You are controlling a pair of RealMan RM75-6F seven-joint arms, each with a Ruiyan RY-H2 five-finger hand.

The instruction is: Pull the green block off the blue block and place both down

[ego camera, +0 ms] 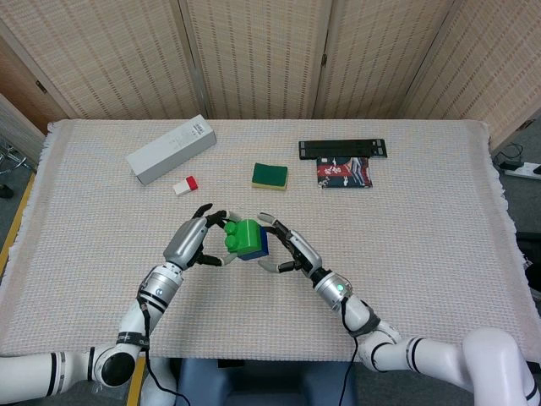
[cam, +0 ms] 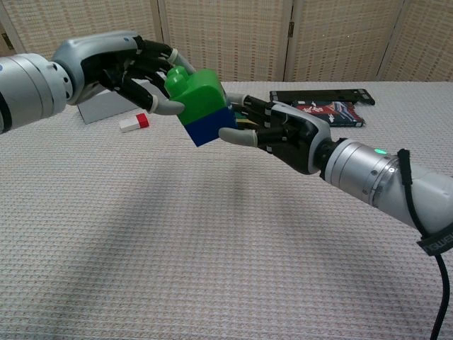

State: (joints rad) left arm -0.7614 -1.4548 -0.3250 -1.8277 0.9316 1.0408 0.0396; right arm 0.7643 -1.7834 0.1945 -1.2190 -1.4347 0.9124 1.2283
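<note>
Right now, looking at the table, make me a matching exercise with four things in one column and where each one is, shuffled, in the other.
Things:
1. green block
2. sponge
3. white box
4. black bar

Places:
A. far left of the table, lying at an angle
B. held above the table between both hands, joined to the blue block
C. far right of centre, just behind a patterned packet
D. on the cloth, beyond the hands

Pairs: 1-B, 2-D, 3-A, 4-C
</note>
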